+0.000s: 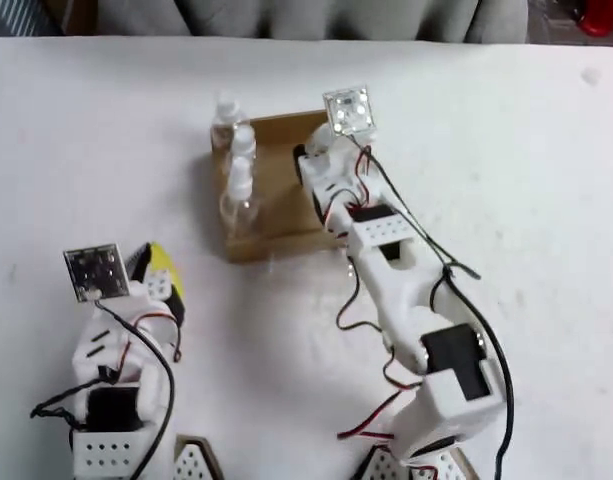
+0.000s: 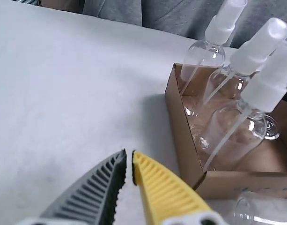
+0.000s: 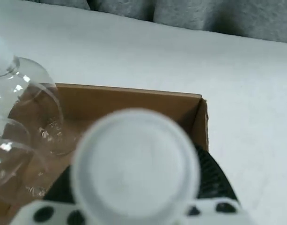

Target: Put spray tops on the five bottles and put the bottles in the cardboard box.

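The cardboard box [image 1: 286, 215] sits mid-table. Three clear bottles with white spray tops [image 1: 238, 165] stand in a row along one wall; the left wrist view shows these bottles [image 2: 227, 126] upright inside the box [image 2: 180, 136]. My right gripper [image 1: 311, 168] hangs over the other side of the box, shut on a fourth bottle whose round white spray top [image 3: 134, 164] sits close under the right wrist camera, between the dark jaws. My left gripper [image 2: 128, 161] rests low over bare table, short of the box, its grey and yellow fingers together and holding nothing.
A piece of clear glass [image 2: 262, 211] lies on the table just outside the box's near wall. The white table [image 1: 506, 120] is otherwise bare around the box. Grey fabric runs along the far table edge.
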